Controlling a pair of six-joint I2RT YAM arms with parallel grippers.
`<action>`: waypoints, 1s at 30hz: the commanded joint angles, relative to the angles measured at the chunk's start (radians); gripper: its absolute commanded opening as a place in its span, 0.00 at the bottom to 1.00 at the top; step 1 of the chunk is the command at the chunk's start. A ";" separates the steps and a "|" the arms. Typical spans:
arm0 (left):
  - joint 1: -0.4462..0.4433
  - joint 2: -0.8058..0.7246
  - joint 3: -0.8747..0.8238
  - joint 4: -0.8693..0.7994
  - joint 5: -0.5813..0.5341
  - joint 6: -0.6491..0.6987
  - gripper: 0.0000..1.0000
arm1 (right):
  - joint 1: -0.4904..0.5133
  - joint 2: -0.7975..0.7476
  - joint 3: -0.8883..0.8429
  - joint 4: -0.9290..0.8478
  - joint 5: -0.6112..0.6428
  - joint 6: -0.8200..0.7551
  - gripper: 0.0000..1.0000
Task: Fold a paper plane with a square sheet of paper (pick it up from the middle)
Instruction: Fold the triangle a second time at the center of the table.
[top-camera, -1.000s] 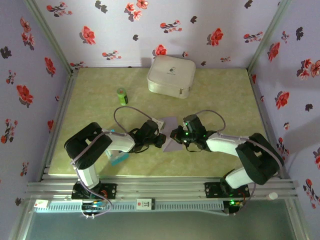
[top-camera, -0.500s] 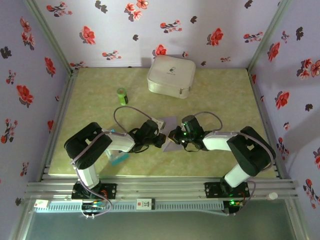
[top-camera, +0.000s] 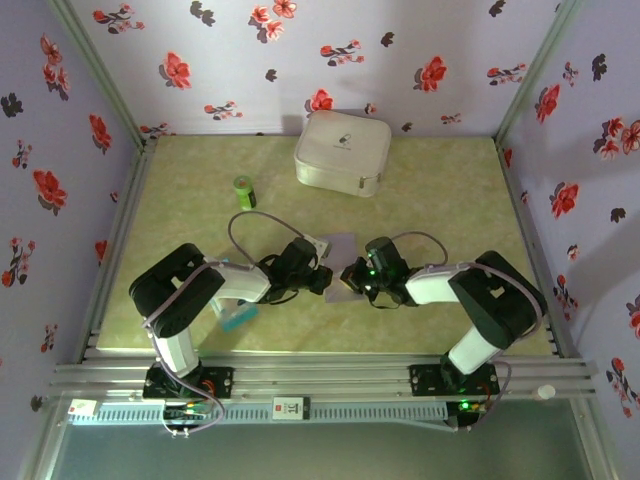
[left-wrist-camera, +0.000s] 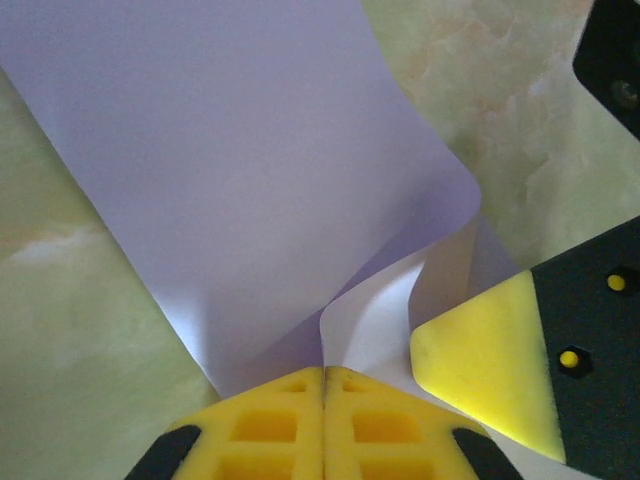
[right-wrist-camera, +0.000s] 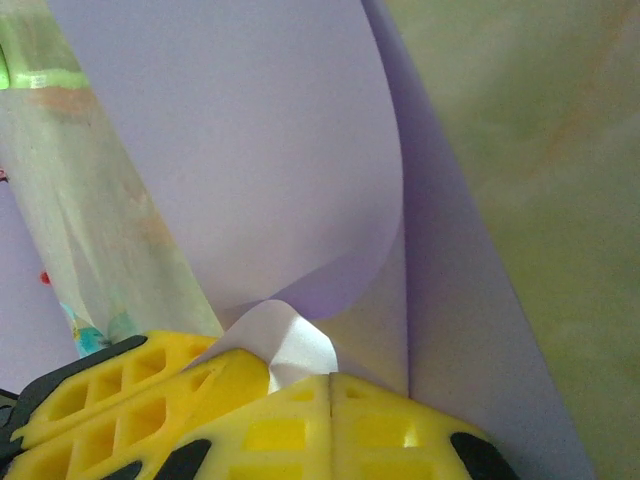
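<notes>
The paper (top-camera: 342, 250) is found about the middle of the table (top-camera: 450, 190), slightly toward the near edge, between the two grippers. The left gripper (left-wrist-camera: 323, 375) is clenched on the paper's edge. The right gripper (right-wrist-camera: 330, 382) is likewise clamped on the paper. The sheet is curled at both grips. A white case (top-camera: 342, 150) is noted at the far edge.
</notes>
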 joint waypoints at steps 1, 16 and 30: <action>0.009 0.026 0.012 -0.056 0.009 0.019 0.07 | -0.008 -0.066 0.011 -0.064 0.037 -0.007 0.00; 0.009 0.025 0.015 -0.067 0.018 0.023 0.07 | -0.091 0.043 0.060 -0.152 0.035 -0.021 0.00; 0.009 0.017 0.013 -0.079 0.019 0.027 0.07 | -0.083 -0.077 0.131 -0.183 -0.027 -0.120 0.01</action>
